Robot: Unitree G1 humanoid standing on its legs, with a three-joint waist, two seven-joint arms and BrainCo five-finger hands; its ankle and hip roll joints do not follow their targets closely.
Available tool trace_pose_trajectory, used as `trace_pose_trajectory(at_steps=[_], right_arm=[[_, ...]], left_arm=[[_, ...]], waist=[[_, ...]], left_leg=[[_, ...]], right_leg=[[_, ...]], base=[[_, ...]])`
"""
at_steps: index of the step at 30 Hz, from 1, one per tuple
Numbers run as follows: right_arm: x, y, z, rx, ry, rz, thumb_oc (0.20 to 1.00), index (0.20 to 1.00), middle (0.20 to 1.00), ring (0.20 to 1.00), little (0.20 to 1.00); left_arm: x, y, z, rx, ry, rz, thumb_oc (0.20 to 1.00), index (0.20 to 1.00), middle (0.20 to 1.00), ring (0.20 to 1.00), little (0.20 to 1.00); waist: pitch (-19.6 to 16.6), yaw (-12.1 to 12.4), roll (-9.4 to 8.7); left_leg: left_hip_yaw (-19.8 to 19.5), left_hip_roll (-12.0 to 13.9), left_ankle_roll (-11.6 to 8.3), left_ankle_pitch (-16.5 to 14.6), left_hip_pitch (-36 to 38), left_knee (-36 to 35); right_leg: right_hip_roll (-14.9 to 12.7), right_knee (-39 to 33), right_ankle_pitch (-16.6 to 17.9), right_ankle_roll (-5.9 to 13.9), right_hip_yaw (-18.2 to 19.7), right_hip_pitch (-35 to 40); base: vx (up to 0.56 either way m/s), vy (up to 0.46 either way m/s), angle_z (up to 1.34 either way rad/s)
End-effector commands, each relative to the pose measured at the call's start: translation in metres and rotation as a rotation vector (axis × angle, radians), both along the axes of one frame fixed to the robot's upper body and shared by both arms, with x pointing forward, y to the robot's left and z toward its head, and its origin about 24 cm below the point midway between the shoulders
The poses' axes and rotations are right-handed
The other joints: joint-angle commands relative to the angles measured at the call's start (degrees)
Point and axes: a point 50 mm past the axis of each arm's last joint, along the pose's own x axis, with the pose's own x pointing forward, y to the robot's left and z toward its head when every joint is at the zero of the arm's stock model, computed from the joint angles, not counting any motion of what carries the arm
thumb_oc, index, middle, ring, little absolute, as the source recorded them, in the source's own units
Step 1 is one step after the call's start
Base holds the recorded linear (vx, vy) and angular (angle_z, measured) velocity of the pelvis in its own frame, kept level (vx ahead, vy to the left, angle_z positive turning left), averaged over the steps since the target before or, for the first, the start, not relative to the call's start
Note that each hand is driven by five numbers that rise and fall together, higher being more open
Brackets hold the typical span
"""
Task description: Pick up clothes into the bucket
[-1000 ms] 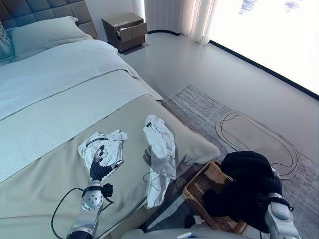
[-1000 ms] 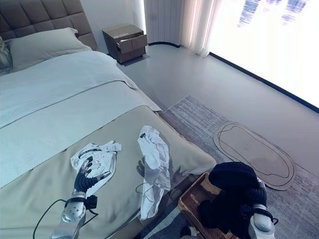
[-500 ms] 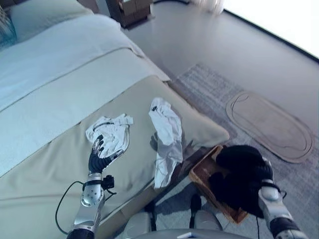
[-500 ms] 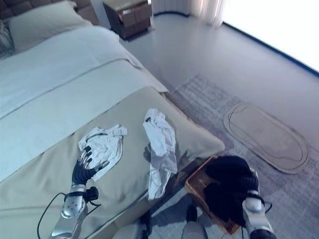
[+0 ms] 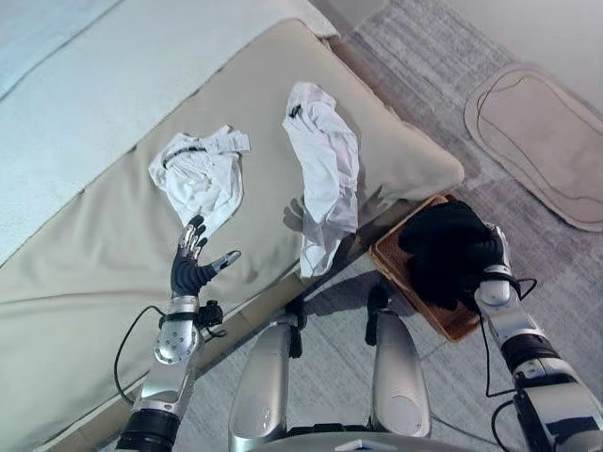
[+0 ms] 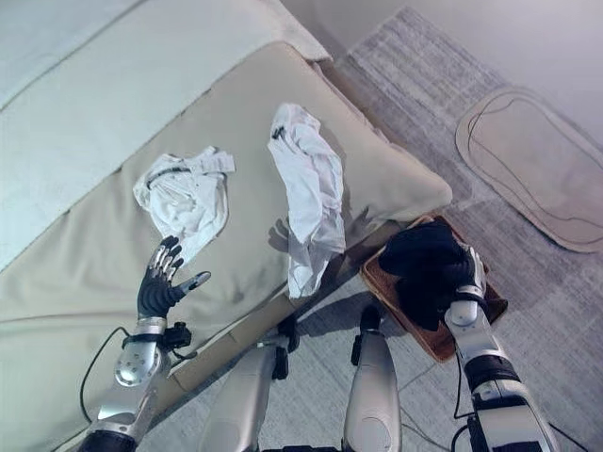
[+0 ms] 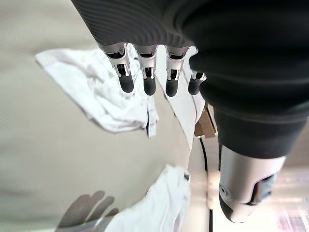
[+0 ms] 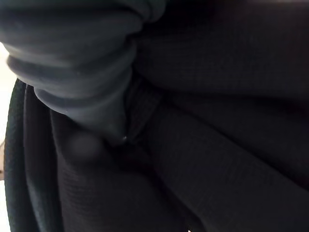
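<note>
Two white garments lie on the beige bed cover (image 5: 113,245): a crumpled one (image 5: 200,174) and a long one (image 5: 325,169) whose end hangs over the bed's edge. My left hand (image 5: 191,268) hovers just short of the crumpled one, open with fingers (image 7: 147,82) spread and nothing in it. A brown woven basket (image 5: 445,318) stands on the floor beside the bed. A black garment (image 5: 443,250) is heaped over it, and my right hand (image 5: 494,281) is buried in that cloth (image 8: 217,121), so its fingers are hidden.
A grey patterned rug (image 5: 424,85) covers the floor to the right of the bed. An oval mat (image 5: 537,132) lies on it further right. The basket sits close to the mattress corner.
The camera has tilted down. My left hand has moved off the crumpled white garment and drawn back, fingers spread. The right hand stays in the black garment at the basket.
</note>
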Motion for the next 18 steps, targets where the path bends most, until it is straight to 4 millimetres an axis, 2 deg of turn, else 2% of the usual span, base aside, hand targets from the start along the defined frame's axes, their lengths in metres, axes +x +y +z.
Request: trace_pose_trajectory(at_steps=[1,5,10,11,14,15,16,17,18], right_arm=[[0.006,-0.014,0.023,-0.135,-0.058,-0.035,0.200,0.200,0.200,0.200,0.200],[0.015,-0.014,0.034,-0.165,-0.084,-0.060,0.200,0.200,0.200,0.200,0.200],[0.018,-0.017,0.033,-0.140,-0.078,-0.112,0.200,0.200,0.200,0.200,0.200],[0.018,-0.024,0.034,-0.126,-0.072,-0.161,0.200,0.200,0.200,0.200,0.200],[0.018,-0.032,0.039,-0.126,-0.080,-0.195,0.200,0.200,0.200,0.200,0.200],[0.018,-0.035,0.043,-0.132,-0.087,-0.208,0.200,0.200,0.200,0.200,0.200],[0.019,-0.037,0.047,-0.141,-0.098,-0.210,0.200,0.200,0.200,0.200,0.200],[0.020,-0.038,0.050,-0.151,-0.099,-0.211,0.200,0.200,0.200,0.200,0.200],[0.020,-0.038,0.051,-0.151,-0.101,-0.211,0.200,0.200,0.200,0.200,0.200]], left_arm=[[-0.011,0.000,0.020,-0.003,-0.125,-0.006,1.000,1.000,1.000,1.000,1.000],[-0.009,-0.003,0.031,-0.027,-0.178,-0.006,1.000,1.000,1.000,1.000,1.000],[-0.008,-0.006,0.039,-0.042,-0.214,-0.004,1.000,1.000,1.000,1.000,1.000],[-0.006,-0.008,0.047,-0.051,-0.250,-0.005,1.000,1.000,1.000,1.000,1.000],[-0.005,-0.009,0.055,-0.054,-0.288,-0.006,1.000,1.000,1.000,1.000,1.000],[-0.005,-0.010,0.056,-0.058,-0.293,-0.005,1.000,1.000,1.000,1.000,1.000],[-0.005,-0.010,0.058,-0.061,-0.304,-0.007,1.000,1.000,1.000,1.000,1.000],[-0.005,-0.011,0.058,-0.066,-0.303,-0.009,1.000,1.000,1.000,1.000,1.000],[-0.005,-0.011,0.058,-0.067,-0.306,-0.009,1.000,1.000,1.000,1.000,1.000]], waist=[[-3.69,0.28,-0.03],[-3.30,0.33,0.99],[-3.10,0.34,1.74],[-2.96,0.40,2.53],[-2.85,0.40,3.16],[-2.77,0.39,3.43],[-2.55,0.36,3.55],[-2.60,0.44,3.74],[-2.41,0.32,3.66]], left_leg=[[-0.10,2.27,0.28,-8.14,-5.80,12.30],[-0.37,2.36,0.45,-9.43,-11.66,17.02],[-0.30,2.13,0.65,-9.97,-15.51,19.87],[-0.16,1.83,0.90,-10.33,-18.32,21.65],[0.30,1.73,1.11,-11.02,-21.18,23.96],[0.12,1.84,0.75,-13.13,-21.51,25.40],[0.85,1.88,1.29,-11.61,-22.89,25.69],[0.68,1.96,0.93,-13.61,-22.75,26.51],[1.17,1.95,1.40,-11.88,-23.51,26.15]], right_leg=[[-1.68,-4.96,8.16,2.29,0.62,-1.91],[-1.33,0.35,6.59,1.71,1.73,-8.05],[-1.27,3.16,6.00,1.34,2.29,-11.86],[-1.21,5.30,5.53,1.11,3.10,-15.16],[-1.21,7.58,5.00,0.98,4.24,-18.34],[-0.99,9.21,3.07,1.31,4.69,-18.93],[-0.99,9.17,4.61,0.83,5.17,-20.51],[-0.81,10.38,2.85,1.24,5.54,-20.78],[-0.94,9.62,4.61,0.86,5.50,-21.38]], base=[[-0.10,-0.025,0.00],[-0.08,-0.008,0.01],[-0.06,0.008,0.00],[-0.05,0.026,0.00],[-0.02,0.030,-0.05],[-0.03,0.038,-0.07],[0.06,0.048,-0.07],[-0.09,0.043,-0.09],[0.05,0.047,-0.14]])
